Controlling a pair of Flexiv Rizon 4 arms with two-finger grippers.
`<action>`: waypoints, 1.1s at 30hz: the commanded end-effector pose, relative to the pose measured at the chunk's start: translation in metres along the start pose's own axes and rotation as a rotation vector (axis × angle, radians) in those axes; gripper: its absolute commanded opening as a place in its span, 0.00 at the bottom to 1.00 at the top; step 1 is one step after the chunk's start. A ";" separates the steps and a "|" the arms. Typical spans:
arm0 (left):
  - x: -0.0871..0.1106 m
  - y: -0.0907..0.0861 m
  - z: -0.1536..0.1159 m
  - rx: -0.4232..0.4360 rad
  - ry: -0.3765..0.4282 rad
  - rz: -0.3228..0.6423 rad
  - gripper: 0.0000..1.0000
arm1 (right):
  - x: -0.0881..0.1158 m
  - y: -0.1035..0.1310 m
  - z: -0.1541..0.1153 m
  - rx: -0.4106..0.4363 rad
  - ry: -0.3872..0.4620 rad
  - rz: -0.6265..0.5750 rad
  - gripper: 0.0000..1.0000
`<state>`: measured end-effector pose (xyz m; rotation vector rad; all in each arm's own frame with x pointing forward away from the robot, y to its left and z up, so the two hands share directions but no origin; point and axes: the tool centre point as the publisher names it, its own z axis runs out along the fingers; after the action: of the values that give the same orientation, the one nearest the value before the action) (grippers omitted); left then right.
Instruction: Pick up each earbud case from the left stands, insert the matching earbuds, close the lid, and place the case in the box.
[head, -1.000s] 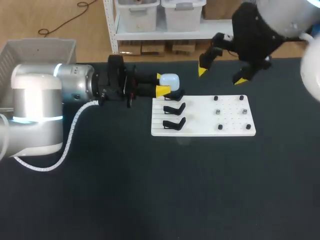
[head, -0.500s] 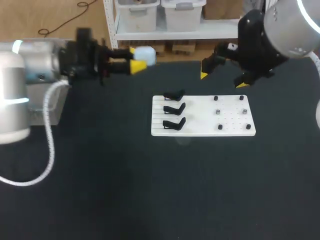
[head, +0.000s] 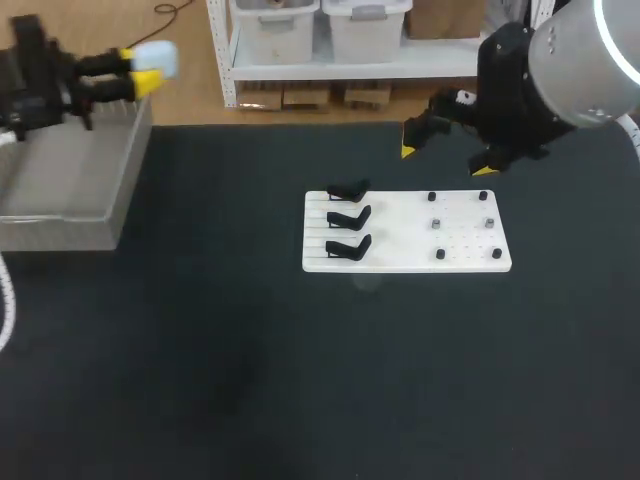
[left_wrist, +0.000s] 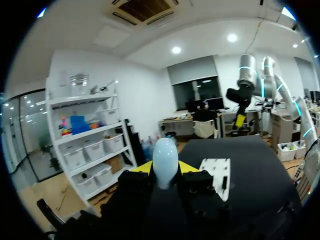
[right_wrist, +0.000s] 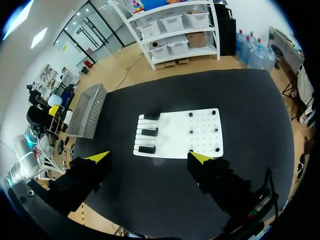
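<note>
Hovering by the far corner of the grey box (head: 60, 200), the left gripper (head: 138, 68) is seen clamped on the pale blue earbud case (head: 160, 57). The right gripper (head: 443, 160) is held spread apart above the white board (head: 400, 250) on the dark surface (head: 300, 380).

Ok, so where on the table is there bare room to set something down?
The whole near strip of table in front of the white board is bare, and so is the stretch between the grey box and the board. The board itself is crowded: stands on the box side, pegs on the other.
</note>
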<state>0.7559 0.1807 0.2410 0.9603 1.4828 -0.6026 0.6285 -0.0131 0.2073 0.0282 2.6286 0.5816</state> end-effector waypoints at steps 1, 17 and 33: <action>0.030 0.035 -0.024 -0.412 0.066 -0.032 0.00 | 0.003 -0.001 0.000 0.002 -0.030 0.002 1.00; 0.087 0.133 -0.054 -0.522 0.220 -0.066 0.00 | 0.003 -0.001 0.000 0.002 -0.030 0.002 1.00; 0.129 0.140 -0.083 -0.612 0.312 -0.114 0.00 | 0.003 -0.001 0.000 0.002 -0.030 0.002 1.00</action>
<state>0.8361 0.3508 0.1540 0.6298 1.8619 -0.2166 0.6281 -0.0132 0.2068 0.0339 2.6097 0.5778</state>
